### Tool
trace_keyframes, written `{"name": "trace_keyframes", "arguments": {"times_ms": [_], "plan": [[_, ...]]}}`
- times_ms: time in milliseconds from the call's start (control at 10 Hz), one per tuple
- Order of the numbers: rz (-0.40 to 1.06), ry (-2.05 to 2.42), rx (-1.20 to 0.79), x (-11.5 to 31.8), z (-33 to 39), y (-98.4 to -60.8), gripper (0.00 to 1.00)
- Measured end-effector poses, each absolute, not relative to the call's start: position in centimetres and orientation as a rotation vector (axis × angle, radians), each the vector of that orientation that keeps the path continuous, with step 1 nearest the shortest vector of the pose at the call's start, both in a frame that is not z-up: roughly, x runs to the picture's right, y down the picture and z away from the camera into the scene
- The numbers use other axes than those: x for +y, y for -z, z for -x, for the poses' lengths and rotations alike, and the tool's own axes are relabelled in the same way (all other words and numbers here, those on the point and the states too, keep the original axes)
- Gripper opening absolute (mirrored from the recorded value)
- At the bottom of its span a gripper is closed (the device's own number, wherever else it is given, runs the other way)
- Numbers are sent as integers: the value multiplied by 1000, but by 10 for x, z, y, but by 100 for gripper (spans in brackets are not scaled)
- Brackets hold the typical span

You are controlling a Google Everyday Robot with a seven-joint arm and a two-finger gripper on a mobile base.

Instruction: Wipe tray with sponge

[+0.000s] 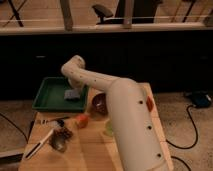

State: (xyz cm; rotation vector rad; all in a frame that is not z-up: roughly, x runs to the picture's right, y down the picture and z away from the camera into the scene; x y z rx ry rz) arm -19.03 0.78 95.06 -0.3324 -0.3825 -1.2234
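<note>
The green tray (50, 100) lies at the back left of the wooden table. The grey-blue sponge (71, 94) is near its right rim. My white arm reaches from the lower right, bends at an elbow above the tray, and comes down over the tray's right side. My gripper (75, 88) is right at the sponge, mostly hidden behind the arm's last link. I cannot tell whether it touches the sponge.
A reddish-brown bowl (98, 104) stands right of the tray. A small orange object (82, 120) and a pale green object (108, 129) lie in front of it. Utensils (41, 144) and a metal cup (59, 144) sit at front left. A cable (187, 142) runs on the floor at right.
</note>
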Motion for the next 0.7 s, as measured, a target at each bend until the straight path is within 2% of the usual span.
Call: {"name": "trace_keyframes", "arguments": {"times_ms": [400, 700], "plan": [[353, 1401, -465, 44, 208, -931, 0], [385, 1433, -433, 51, 181, -921, 0]]}}
